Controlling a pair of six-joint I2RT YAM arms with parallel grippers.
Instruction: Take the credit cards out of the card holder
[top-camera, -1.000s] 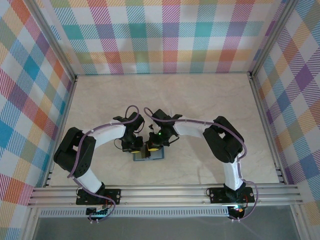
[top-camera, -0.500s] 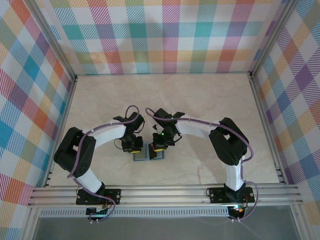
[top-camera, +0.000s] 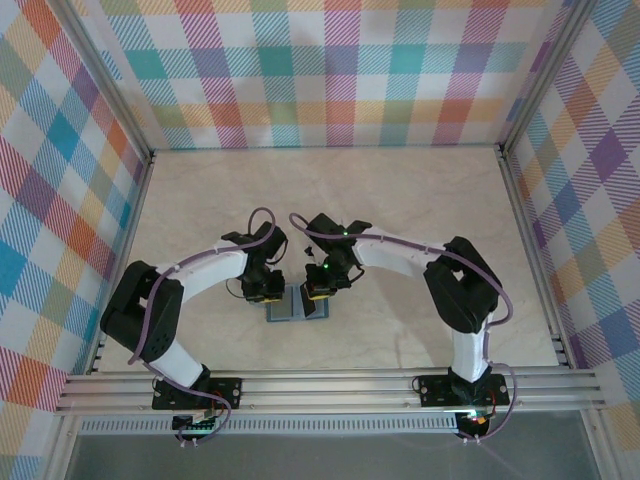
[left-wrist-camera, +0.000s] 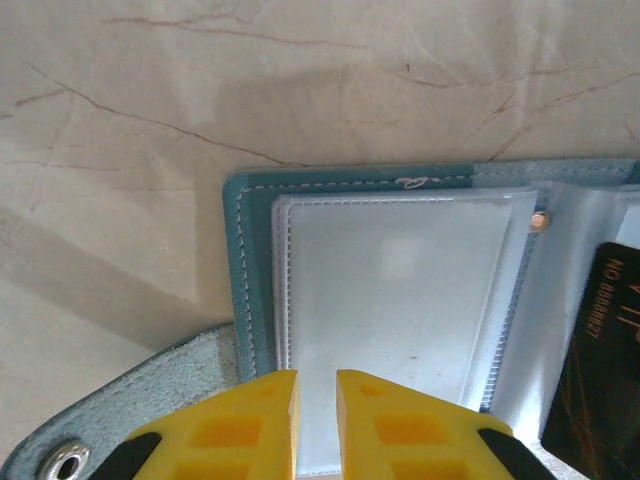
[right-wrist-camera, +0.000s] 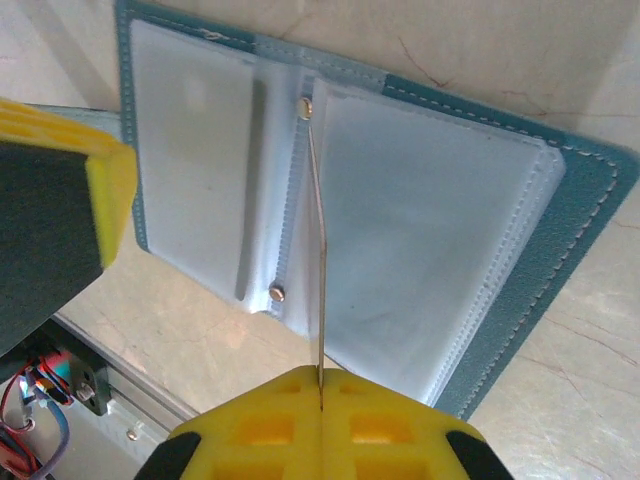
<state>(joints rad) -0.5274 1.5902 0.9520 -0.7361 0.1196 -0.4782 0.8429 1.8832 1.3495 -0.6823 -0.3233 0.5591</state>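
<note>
Between my two claws on the table (top-camera: 420, 200), the card holder (top-camera: 297, 306) lies open, my left claw (left-wrist-camera: 316, 380) nearly closed over its left leaf, my right claw (right-wrist-camera: 321, 378) pinching a black card (left-wrist-camera: 600, 370) on edge by the spine, its length pointing straight at those fingers.

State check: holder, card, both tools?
Holder: open, lying flat.
Card: upright over the holder, pinched by its edge.
Right tool: shut on card.
Left tool: nearly shut at holder's near edge; grip unclear.
</note>
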